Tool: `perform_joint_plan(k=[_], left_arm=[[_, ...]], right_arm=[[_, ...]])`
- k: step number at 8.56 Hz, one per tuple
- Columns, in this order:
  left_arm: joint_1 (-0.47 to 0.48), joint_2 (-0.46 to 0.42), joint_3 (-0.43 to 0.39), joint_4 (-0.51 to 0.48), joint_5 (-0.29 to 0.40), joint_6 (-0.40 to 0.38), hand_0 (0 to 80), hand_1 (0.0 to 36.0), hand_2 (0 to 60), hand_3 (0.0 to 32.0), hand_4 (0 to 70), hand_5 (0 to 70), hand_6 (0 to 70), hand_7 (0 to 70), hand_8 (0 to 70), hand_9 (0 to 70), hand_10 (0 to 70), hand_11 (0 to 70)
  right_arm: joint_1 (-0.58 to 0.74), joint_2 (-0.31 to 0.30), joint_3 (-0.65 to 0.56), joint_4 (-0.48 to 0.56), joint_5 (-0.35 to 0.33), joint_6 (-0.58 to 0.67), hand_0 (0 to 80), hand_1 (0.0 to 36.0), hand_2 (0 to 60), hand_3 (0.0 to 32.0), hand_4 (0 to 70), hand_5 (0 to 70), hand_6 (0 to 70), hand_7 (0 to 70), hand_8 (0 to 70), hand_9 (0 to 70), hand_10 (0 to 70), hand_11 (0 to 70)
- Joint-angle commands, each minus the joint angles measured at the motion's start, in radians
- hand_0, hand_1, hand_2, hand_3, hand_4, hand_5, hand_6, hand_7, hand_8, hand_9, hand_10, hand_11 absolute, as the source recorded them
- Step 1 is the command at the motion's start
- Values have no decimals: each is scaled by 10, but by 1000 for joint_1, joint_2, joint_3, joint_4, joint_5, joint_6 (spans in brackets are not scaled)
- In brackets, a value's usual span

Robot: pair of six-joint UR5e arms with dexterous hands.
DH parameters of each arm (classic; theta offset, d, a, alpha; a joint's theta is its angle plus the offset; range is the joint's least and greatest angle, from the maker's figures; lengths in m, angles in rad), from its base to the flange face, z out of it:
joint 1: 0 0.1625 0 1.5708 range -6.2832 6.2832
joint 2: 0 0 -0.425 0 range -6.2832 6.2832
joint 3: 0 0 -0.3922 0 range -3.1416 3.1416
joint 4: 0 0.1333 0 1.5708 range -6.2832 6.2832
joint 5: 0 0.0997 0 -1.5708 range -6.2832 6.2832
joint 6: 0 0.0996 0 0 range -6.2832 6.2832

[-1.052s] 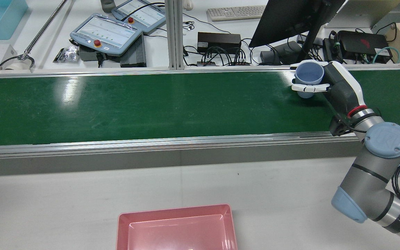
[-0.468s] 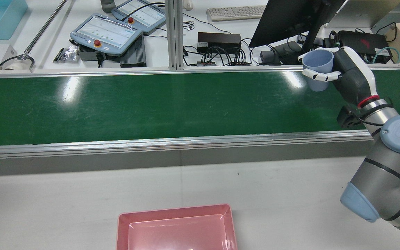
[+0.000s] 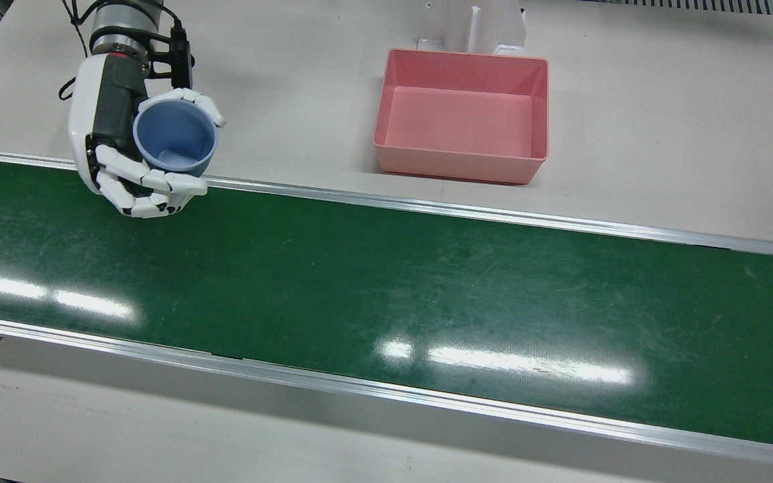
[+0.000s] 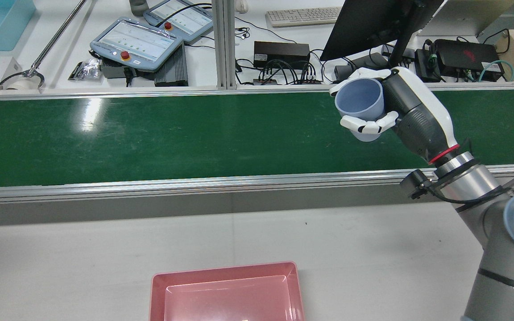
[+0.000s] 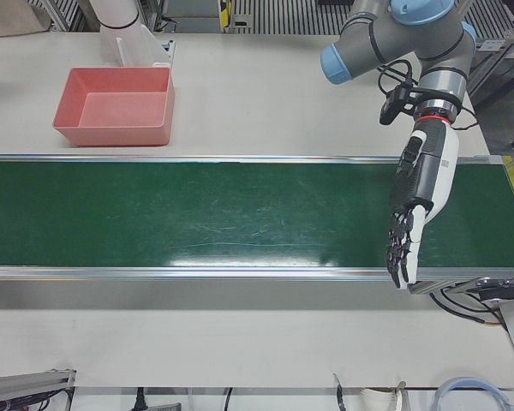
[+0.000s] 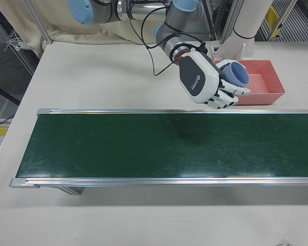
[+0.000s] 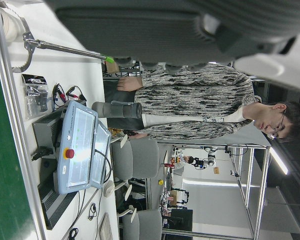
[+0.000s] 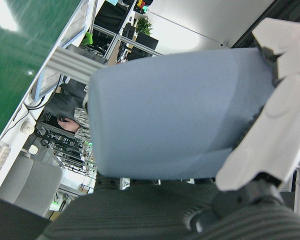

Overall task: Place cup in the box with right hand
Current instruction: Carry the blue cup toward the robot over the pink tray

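My right hand is shut on a blue cup and holds it in the air above the green belt, mouth tilted toward the robot's left. The same hand and cup show at the box-side belt edge in the front view, and in the right-front view the hand holds the cup in front of the pink box. The cup fills the right hand view. The empty pink box stands on the white table; it also shows in the rear view. My left hand hangs open and flat over the belt.
The green conveyor belt runs across the table with metal rails. Teach pendants, cables, a monitor and a keyboard lie beyond the belt. A white pedestal stands behind the box.
My right hand has swung the cup toward the robot's left and back toward the box side, turning at the wrist. The cup stays in its grip.
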Motion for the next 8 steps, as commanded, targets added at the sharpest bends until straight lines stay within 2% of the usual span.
perform_joint_plan(k=[1, 2, 4, 6, 7, 8], left_arm=[[0, 0, 0, 2, 0, 0, 0, 0, 0, 0, 0, 0, 0, 0, 0, 0, 0, 0], [0, 0, 0, 2, 0, 0, 0, 0, 0, 0, 0, 0, 0, 0, 0, 0, 0, 0], [0, 0, 0, 0, 0, 0, 0, 0, 0, 0, 0, 0, 0, 0, 0, 0, 0, 0], [0, 0, -2, 2, 0, 0, 0, 0, 0, 0, 0, 0, 0, 0, 0, 0, 0, 0], [0, 0, 0, 2, 0, 0, 0, 0, 0, 0, 0, 0, 0, 0, 0, 0, 0, 0], [0, 0, 0, 0, 0, 0, 0, 0, 0, 0, 0, 0, 0, 0, 0, 0, 0, 0]], right_arm=[[-373, 59, 87, 0, 163, -199, 518, 260, 600, 0, 700, 153, 384, 700, 669, 700, 572, 700], [-472, 83, 84, 13, 203, -264, 503, 279, 600, 0, 700, 152, 379, 700, 663, 700, 574, 700], [-601, 75, 73, 110, 249, -369, 527, 203, 600, 0, 700, 152, 370, 700, 655, 700, 587, 700], [-658, 60, 67, 125, 253, -385, 499, 241, 600, 0, 696, 150, 356, 700, 638, 700, 580, 700], [-667, 46, 67, 126, 254, -383, 540, 187, 383, 0, 681, 136, 304, 700, 562, 700, 489, 694], [-670, 44, 67, 126, 260, -379, 571, 200, 185, 0, 467, 105, 185, 652, 365, 579, 266, 394]])
